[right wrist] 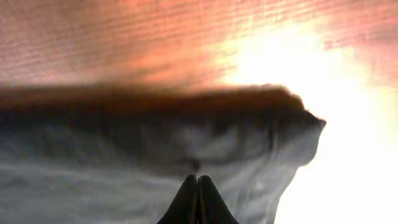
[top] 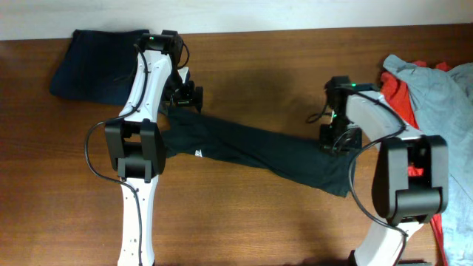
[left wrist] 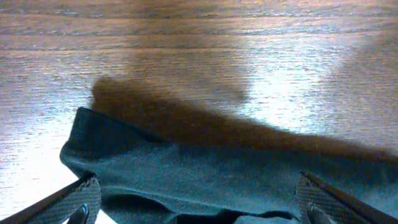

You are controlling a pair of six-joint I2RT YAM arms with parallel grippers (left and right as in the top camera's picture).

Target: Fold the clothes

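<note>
Right hand (right wrist: 198, 188) over T-shirt (top: 251, 148), wooden table (top: 259, 222) (seemingly glossy).

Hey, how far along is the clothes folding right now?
Done: a navy garment looks folded at the far left. In hand: the black T-shirt lies stretched across the table, the right gripper shut above one end, the left gripper open over the other. Left: folding that shirt, then the red garment and the grey-blue garment heaped at the right edge.

Rumpled dark cloth (right wrist: 124, 155), right pincer (right wrist: 198, 200) tips pressed together over it, wooden table (right wrist: 112, 37) beyond, glare at right
</note>
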